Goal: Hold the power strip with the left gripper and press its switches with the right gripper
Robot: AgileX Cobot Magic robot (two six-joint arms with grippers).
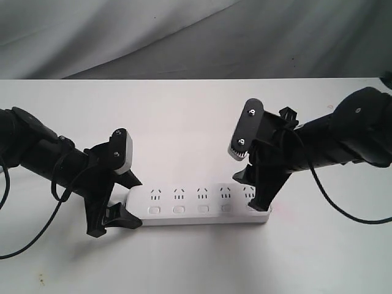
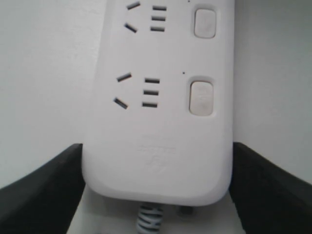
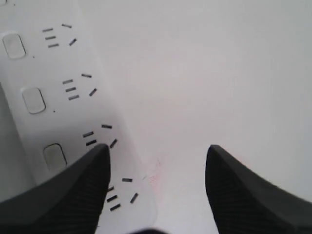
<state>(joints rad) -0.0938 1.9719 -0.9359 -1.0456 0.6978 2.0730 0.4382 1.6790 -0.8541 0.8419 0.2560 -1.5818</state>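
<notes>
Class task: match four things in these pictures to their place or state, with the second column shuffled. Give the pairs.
Column one
1. left gripper
2. right gripper
3. cable
4. switches

Column two
A. fingers apart, one over the power strip, one over the table
B. a row along one long edge of the strip
C. leaves the strip's rounded end between two black fingers
D. fingers on either side of the strip's rounded end

Pairs: 1-D, 2-A, 3-C, 4-B
</notes>
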